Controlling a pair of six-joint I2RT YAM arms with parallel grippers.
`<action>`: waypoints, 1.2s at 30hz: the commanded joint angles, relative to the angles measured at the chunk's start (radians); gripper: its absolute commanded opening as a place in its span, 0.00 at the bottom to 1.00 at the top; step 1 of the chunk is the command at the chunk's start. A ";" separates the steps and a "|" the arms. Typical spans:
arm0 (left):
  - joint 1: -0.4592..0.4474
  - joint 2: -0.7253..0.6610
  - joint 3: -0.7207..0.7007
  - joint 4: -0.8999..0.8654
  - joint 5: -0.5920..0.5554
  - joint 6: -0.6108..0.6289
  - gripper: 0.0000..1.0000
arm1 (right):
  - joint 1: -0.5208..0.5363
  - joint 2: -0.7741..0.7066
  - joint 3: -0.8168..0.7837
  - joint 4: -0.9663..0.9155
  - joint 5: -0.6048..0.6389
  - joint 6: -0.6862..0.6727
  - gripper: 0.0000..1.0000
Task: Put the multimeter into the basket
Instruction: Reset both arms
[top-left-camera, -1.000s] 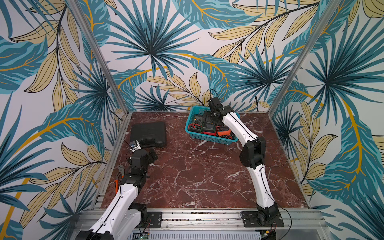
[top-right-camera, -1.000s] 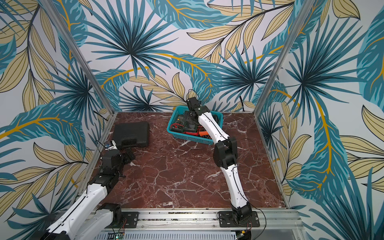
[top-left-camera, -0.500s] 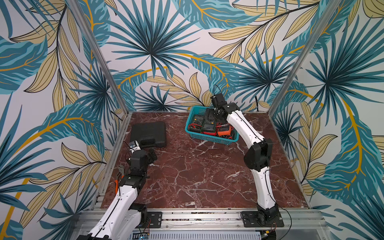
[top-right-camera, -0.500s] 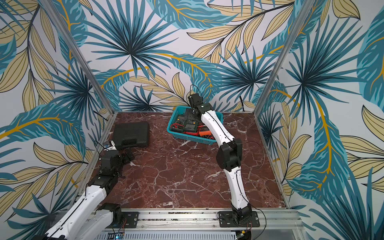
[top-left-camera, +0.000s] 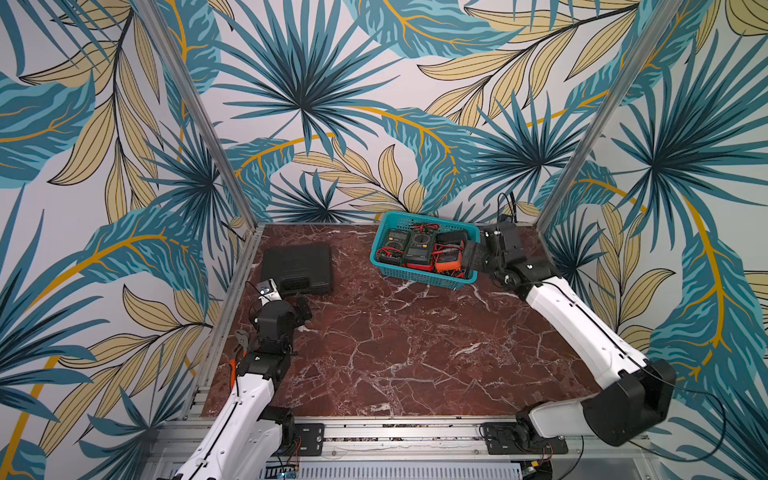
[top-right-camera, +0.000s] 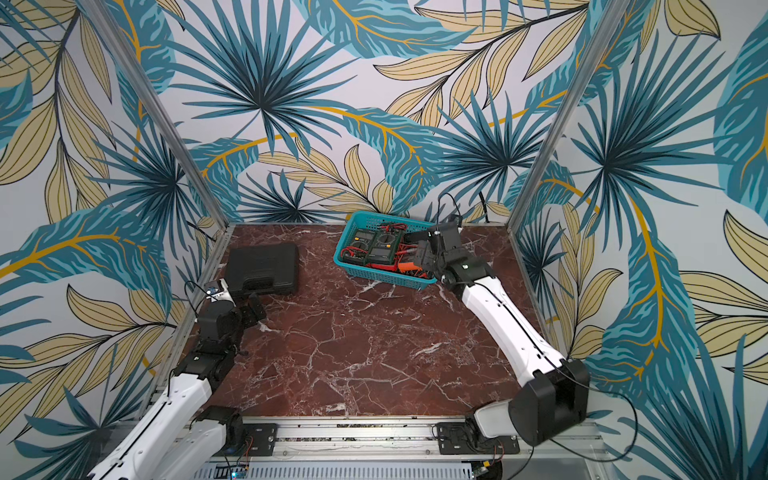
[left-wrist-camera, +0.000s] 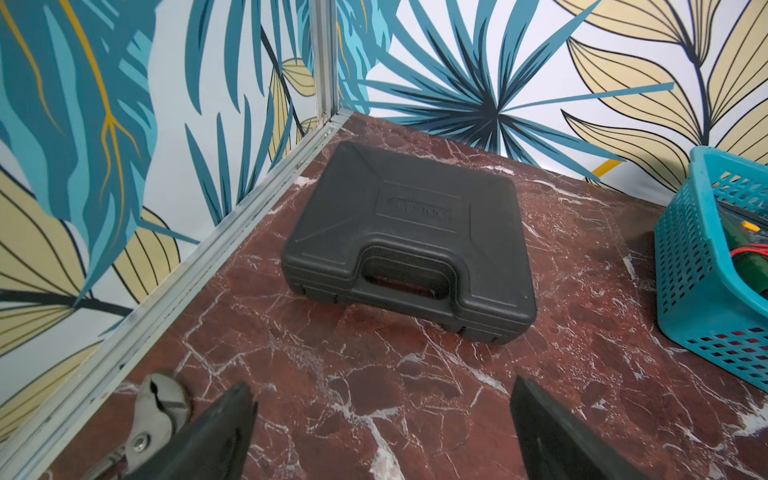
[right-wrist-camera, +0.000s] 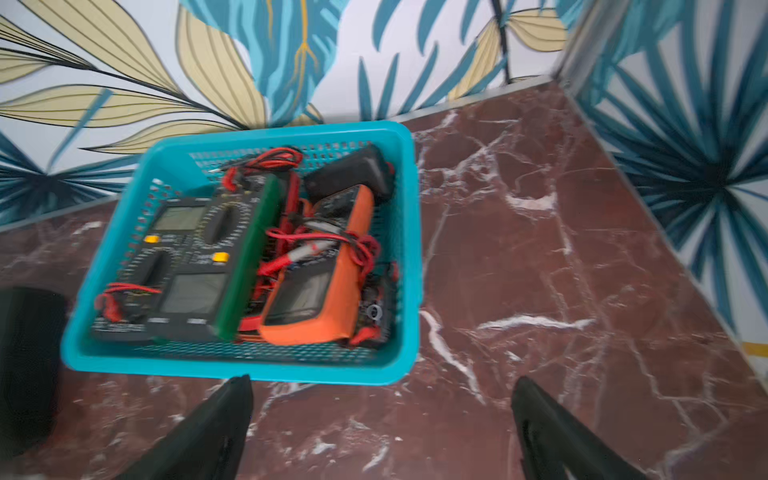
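Stillness marks the near side: the left hand (left-wrist-camera: 382, 384) hangs spread and empty above the tabletop (top-left-camera: 415, 353), with pliers (left-wrist-camera: 158, 411) lying beside it by the rail, just where it hung a second ago. Just beyond it the black case (top-left-camera: 297, 268) lies shut and unmoved. Farther back comes the change. The right hand (right-wrist-camera: 382, 380) reached down inside the basket (top-left-camera: 415, 277) a second ago and stood over its far rim half a second ago. It now sits outside, just off the basket's right end, fingers spread wide with nothing between them. Its wrist view, smeared by motion, looks back at the basket from outside. Inside lie two dark green multimeters (right-wrist-camera: 195, 291) side by side, an orange multimeter (right-wrist-camera: 307, 299) and a black device (right-wrist-camera: 353, 174) in the far corner, all tangled in red leads (right-wrist-camera: 332, 241). Both top views show no multimeter loose on the tabletop. This reads as a release done and the arm pulling clear, so the task looks finished or nearly so; which meter went in last cannot be told
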 joint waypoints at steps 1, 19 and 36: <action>0.008 0.003 -0.044 0.122 0.004 0.086 1.00 | 0.002 -0.136 -0.217 0.203 0.169 -0.112 0.99; 0.014 0.398 -0.204 0.858 0.105 0.303 1.00 | -0.155 -0.117 -0.879 1.178 0.097 -0.423 0.99; 0.063 0.790 -0.120 1.182 0.186 0.327 1.00 | -0.229 0.156 -0.884 1.492 -0.193 -0.439 1.00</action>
